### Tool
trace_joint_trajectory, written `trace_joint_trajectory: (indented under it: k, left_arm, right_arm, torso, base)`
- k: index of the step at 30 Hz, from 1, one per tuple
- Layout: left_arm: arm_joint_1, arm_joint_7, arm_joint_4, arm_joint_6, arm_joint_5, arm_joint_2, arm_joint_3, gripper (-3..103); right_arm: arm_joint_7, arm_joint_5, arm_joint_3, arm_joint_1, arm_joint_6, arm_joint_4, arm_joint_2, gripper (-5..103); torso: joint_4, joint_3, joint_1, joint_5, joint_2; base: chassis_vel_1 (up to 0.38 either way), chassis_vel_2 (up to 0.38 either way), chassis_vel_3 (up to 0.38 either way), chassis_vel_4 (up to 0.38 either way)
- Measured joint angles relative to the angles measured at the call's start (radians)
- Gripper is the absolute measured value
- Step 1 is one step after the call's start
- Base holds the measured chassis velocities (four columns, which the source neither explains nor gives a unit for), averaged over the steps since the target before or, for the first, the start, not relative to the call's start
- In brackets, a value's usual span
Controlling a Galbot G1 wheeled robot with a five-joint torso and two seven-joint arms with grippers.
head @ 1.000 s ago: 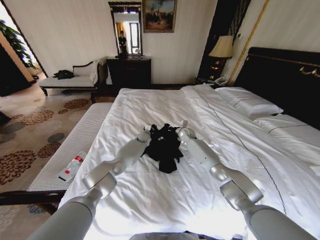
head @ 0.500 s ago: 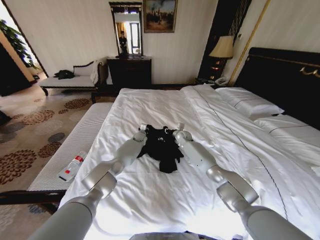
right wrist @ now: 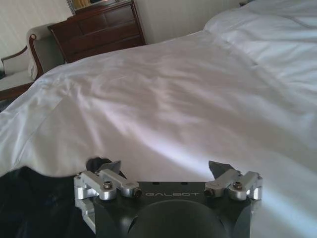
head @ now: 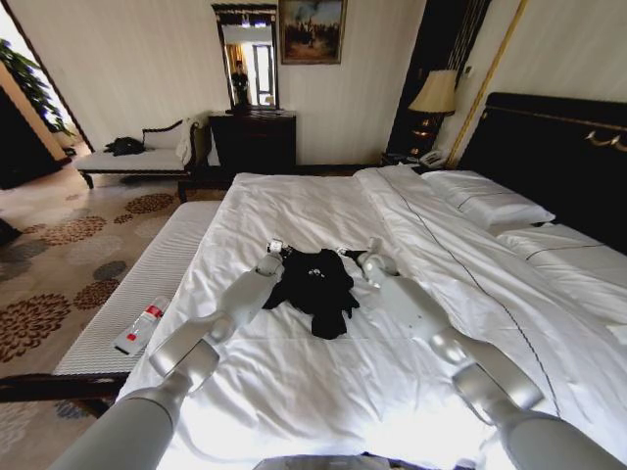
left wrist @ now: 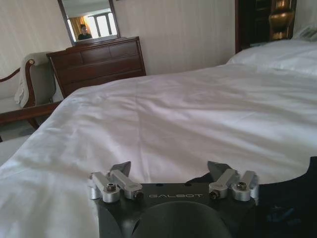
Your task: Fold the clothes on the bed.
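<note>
The black top (head: pixel 315 286) lies crumpled mid-bed (head: pixel 294 211), limp, light cloth that will sag and bunch, best pinched at its outer shoulder edges, where the left hand (head: pixel 274 250) at its ten o'clock and right hand (head: pixel 373 253) at two o'clock sit spread wide, empty.

A dark dresser (head: pixel 253 140) under a mirror (head: pixel 247 61), a chaise (head: pixel 137 157), a lamp (head: pixel 434 95).

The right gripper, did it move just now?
Yes. The right gripper moved away from the black top, toward the pillows.
</note>
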Motion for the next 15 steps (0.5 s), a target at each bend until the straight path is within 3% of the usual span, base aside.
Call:
trace_joint_trajectory:
  k: [1,2,3,4,7,12,15]
  left_arm:
    - [0.009,-0.004,-0.026,0.001,-0.009,0.016,0.003,93]
    - [0.047,-0.025,-0.132,0.01,-0.043,0.074,0.012,97]
    - [0.047,-0.025,-0.132,0.01,-0.043,0.074,0.012,97]
    - [0.107,-0.039,-0.268,0.016,-0.079,0.157,0.017,99]
    - [0.236,-0.054,-0.472,0.015,-0.096,0.274,0.009,100]
    - [0.32,-0.066,-0.597,0.007,-0.097,0.339,-0.009,100]
    - [0.462,-0.068,-0.73,-0.006,-0.098,0.429,-0.102,100]
  right_arm:
    - [0.001,0.001,0.006,-0.013,-0.001,0.018,-0.01,98]
    - [0.003,0.0,0.04,-0.079,-0.006,0.108,-0.057,99]
    - [0.003,0.0,0.04,-0.079,-0.006,0.108,-0.057,99]
    - [0.002,-0.016,0.09,-0.163,-0.006,0.21,-0.101,100]
    - [0.001,-0.042,0.167,-0.301,-0.007,0.35,-0.148,100]
    - [0.001,-0.045,0.244,-0.426,-0.01,0.458,-0.172,100]
    - [0.003,-0.046,0.333,-0.577,-0.009,0.595,-0.191,100]
  torso:
    - [0.0,0.0,0.0,0.0003,0.0]
    - [0.0004,0.0,0.0,0.0007,0.0]
    - [0.0004,0.0,0.0,0.0007,0.0]
    - [0.0001,0.0,0.0,-0.0001,0.0]
    - [0.0012,0.0,0.0,-0.0003,0.0]
    - [0.0011,0.0,0.0,0.0003,0.0]
    - [-0.0003,0.0,0.0,0.0,0.0]
  base:
    - [0.0,0.0,0.0,0.0]
    - [0.0,0.0,0.0,0.0]
    - [0.0,0.0,0.0,0.0]
    - [0.0,0.0,0.0,0.0]
    - [0.0,0.0,0.0,0.0]
    - [0.0,0.0,0.0,0.0]
    - [0.0,0.0,0.0,0.0]
